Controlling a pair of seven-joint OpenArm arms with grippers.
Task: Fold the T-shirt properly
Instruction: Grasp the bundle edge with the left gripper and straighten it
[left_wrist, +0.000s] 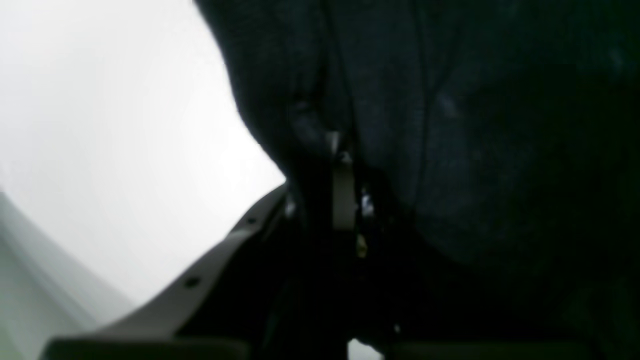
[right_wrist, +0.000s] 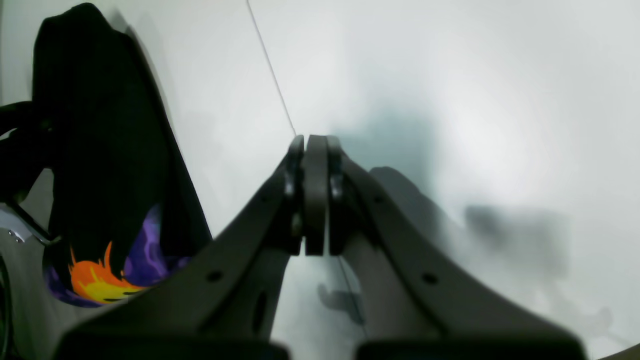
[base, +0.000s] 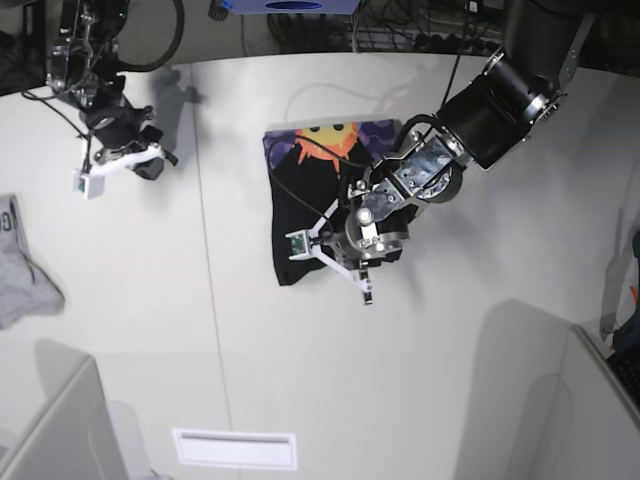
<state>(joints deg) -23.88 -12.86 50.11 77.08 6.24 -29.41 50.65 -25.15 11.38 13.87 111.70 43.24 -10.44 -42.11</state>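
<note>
The T-shirt (base: 315, 200) lies in the middle of the white counter (base: 430, 370), already gathered into a narrow, roughly rectangular bundle, with the purple print and orange-yellow sun showing along its far edge and plain black cloth nearer you. Your left claw (base: 358, 275) sits at the near right corner of that bundle, and the left wrist view shows its fingers drawn narrow with black fabric bunched between them, so it looks pinched on the hem, probably to carry that edge over for another fold or to tug it flat. Because it holds only a corner, expect the layers beneath to drag or slide apart if you pull fast. Your right claw (right_wrist: 315, 200) is well apart from the shirt, up at the far left of the counter, its jaws pressed fully together on nothing, hanging over bare surface; from its wrist view the shirt appears only off to the side. Parked there, it keeps clear of the working arm. A small grey cloth (base: 22, 268) lies at the left edge, untouched.
</note>
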